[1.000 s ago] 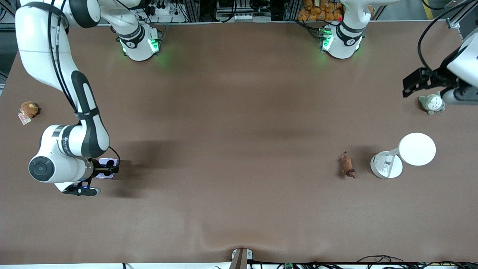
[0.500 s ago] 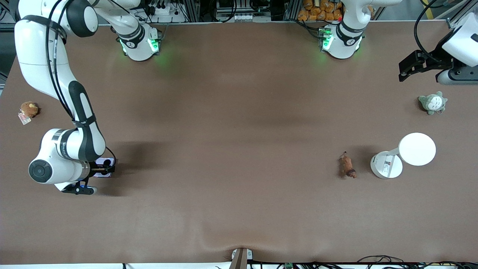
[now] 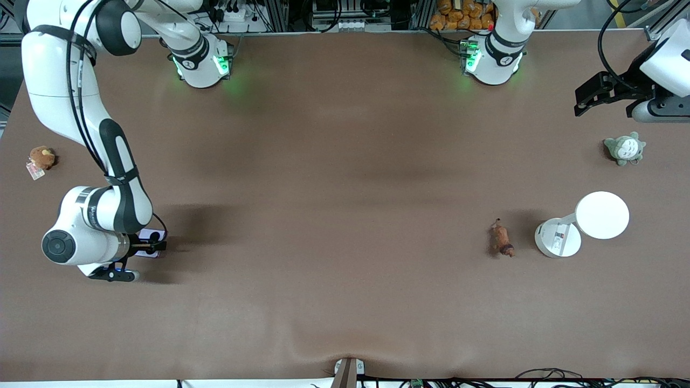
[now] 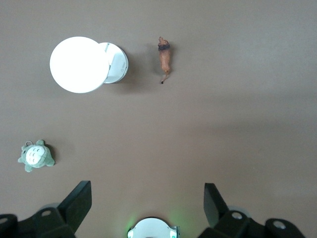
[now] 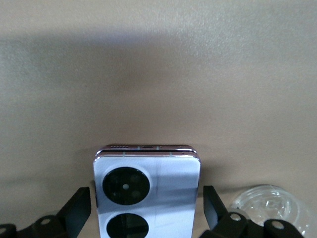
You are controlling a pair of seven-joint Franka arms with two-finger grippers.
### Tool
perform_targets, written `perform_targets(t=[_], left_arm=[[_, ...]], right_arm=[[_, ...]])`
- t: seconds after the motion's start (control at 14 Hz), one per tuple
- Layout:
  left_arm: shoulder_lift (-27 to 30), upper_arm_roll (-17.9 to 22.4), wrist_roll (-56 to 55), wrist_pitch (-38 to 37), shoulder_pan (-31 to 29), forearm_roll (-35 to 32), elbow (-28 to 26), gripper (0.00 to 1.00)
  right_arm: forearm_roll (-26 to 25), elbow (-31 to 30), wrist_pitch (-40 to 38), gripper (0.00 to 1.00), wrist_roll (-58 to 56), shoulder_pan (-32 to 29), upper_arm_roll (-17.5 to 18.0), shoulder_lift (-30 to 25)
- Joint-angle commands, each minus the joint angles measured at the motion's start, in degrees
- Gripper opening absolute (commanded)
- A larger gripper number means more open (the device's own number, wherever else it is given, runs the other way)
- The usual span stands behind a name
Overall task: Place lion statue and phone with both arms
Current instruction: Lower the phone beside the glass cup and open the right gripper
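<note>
The right gripper (image 3: 148,247) is low at the right arm's end of the table, with the phone (image 3: 150,242) propped at a slant between its fingers; in the right wrist view the phone (image 5: 147,196) sits with a sliver of gap between its sides and each finger (image 5: 77,210), so the jaws look parted about it, framing it without squeezing; I judge the phone set down and let go, its camera circles toward the wrist and its hinge edge pointing away, so the way out is straight up, not sideways; the brown plush (image 3: 41,157) with a tag lies well apart, farther from the front camera

Toward the left arm's end, the lion statue (image 3: 501,240) lies on the bare table just beside the white lamp (image 3: 585,223), its long axis running roughly toward and away from the front camera, tail at the farther end; it too looks already placed; the grey-green plush (image 3: 624,149) lies farther from the camera than the lamp; the left gripper (image 3: 593,97) hangs high over the table's edge near that plush, jaws wide apart and empty in the left wrist view (image 4: 146,206), waiting; the left arm is much the nearer to the statue
</note>
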State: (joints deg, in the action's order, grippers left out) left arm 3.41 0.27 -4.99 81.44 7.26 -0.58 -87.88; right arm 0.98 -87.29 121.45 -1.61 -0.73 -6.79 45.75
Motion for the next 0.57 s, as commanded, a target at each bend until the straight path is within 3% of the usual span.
perform_targets(t=[0.0, 0.36, 0.5], left_arm=[[1.3, 0.2, -0.8, -0.8, -0.9, 0.8, -0.7, 1.00], [1.4, 0.0, -0.9, -1.1, -0.9, 0.7, -0.8, 1.00], [1.3, 0.0, -0.9, -1.1, -0.9, 0.7, -0.8, 1.00]], right_arm=[[0.0, 2.7, -0.7, 1.00, -0.2, -0.6, 0.9, -0.9], [0.1, 9.1, -5.9, 1.00, -0.2, -0.3, 1.1, -3.2], [0.2, 9.1, -6.4, 1.00, -0.4, -0.2, 1.2, -7.8]])
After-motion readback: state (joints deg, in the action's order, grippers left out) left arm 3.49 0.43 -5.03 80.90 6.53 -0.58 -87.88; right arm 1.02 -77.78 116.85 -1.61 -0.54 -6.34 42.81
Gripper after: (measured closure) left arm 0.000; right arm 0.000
